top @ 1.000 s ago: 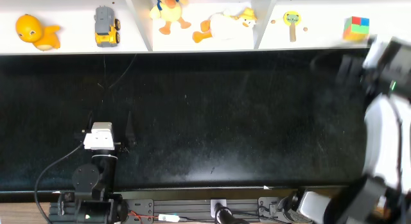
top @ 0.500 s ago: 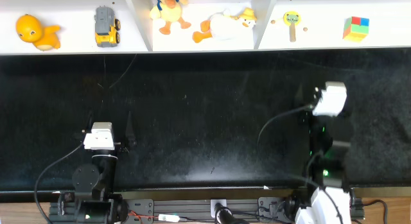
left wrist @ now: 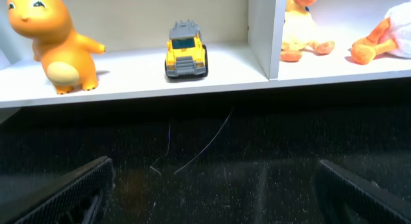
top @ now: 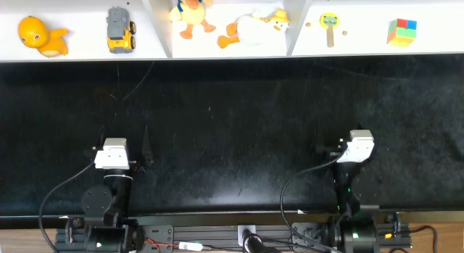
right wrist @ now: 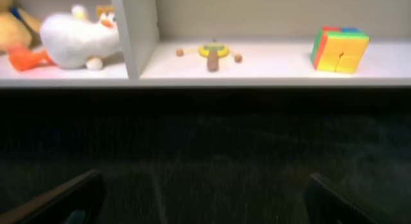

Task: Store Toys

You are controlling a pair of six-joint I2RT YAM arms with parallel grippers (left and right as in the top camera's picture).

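White shelf (top: 232, 53) along the top edge held every toy, from the truck (top: 119, 30) to the cube (top: 402, 31) (job finished, I judged). So I had the left gripper (left wrist: 212, 195) and right gripper (right wrist: 199, 201) parked low in the frame, spread wide and empty.

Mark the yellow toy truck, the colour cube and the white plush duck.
yellow toy truck (left wrist: 187, 56): left wrist view, on its yellow hood.
colour cube (right wrist: 343, 54): right wrist view, on its front face.
white plush duck (right wrist: 77, 39): right wrist view, on its white body.

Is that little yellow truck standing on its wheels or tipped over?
Upright: the truck sits on its wheels on the shelf.
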